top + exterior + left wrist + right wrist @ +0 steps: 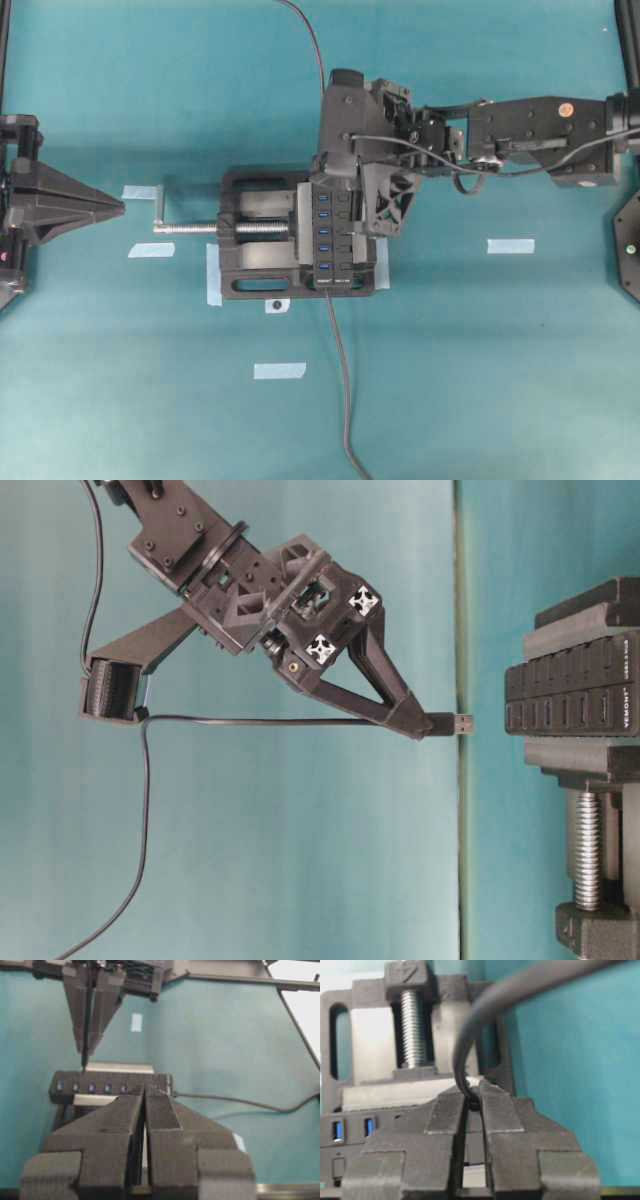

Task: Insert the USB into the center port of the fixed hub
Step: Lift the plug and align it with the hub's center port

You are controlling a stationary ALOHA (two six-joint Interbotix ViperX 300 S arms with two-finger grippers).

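1. USB [455, 723] plug is sitting pinched in the right jaws [425, 723], which are closing tight on its black body, its metal tip poking out toward the fixed hub [572, 695] with a clear gap between them
2. Plug's long axis is lying in line with the approach, and the tip is aiming at the row of slots; the center port [324, 231] is showing blue in the overhead view, though whether the tip is lining up with that slot I cannot tell
3. Right arm is the nearer one by far; the left jaws [144, 1125] are resting shut and empty, well apart at the counter [480, 380] edge
4. Vise [250, 250] is clamping the hub, its screw crank [165, 220] pointing left; the cable [250, 720] is trailing behind, nothing blocking the path
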